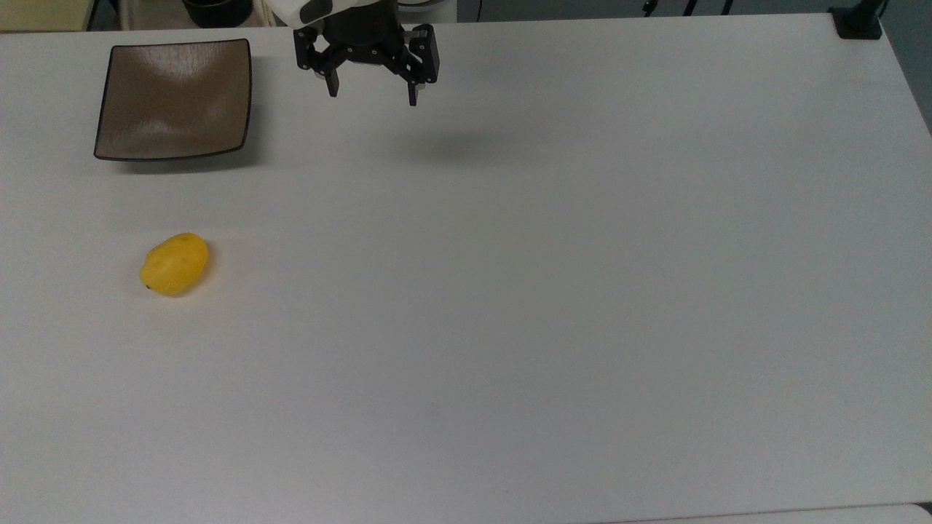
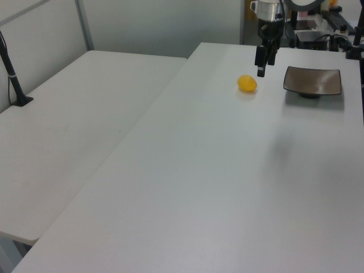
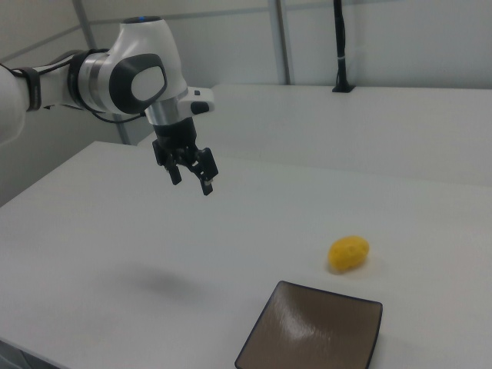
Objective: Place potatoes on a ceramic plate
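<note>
Gripper [image 1: 373,93] hung open and empty above the table [image 1: 553,306]; potato [image 1: 174,263] lay near the ceramic plate [image 1: 175,102], apart; risk judged: smooth oval could roll from an off-centre pinch.

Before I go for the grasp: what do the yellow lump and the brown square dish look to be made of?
The small yellow oval potato looks like smooth moulded plastic or rubber: an even bright colour with faint dimples, probably a replica. The square brown-grey plate looks like glazed ceramic: glossy highlights, fine brushed streaks, a thin dark rim.
</note>
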Controlling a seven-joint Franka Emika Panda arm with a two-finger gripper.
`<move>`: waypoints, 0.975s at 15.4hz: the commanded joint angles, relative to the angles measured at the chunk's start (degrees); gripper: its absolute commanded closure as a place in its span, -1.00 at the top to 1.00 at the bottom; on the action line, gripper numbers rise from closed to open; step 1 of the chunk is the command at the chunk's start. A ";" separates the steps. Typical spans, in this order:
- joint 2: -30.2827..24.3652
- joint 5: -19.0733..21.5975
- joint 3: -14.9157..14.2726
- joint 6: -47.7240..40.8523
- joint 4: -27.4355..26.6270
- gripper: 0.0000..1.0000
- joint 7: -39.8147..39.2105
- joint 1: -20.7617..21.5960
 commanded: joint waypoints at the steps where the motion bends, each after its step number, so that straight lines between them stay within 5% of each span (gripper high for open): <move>1: -0.66 0.37 -0.27 -2.45 0.50 1.00 -3.79 0.28; 15: -2.95 0.72 -0.44 -4.83 0.67 1.00 -3.72 -1.56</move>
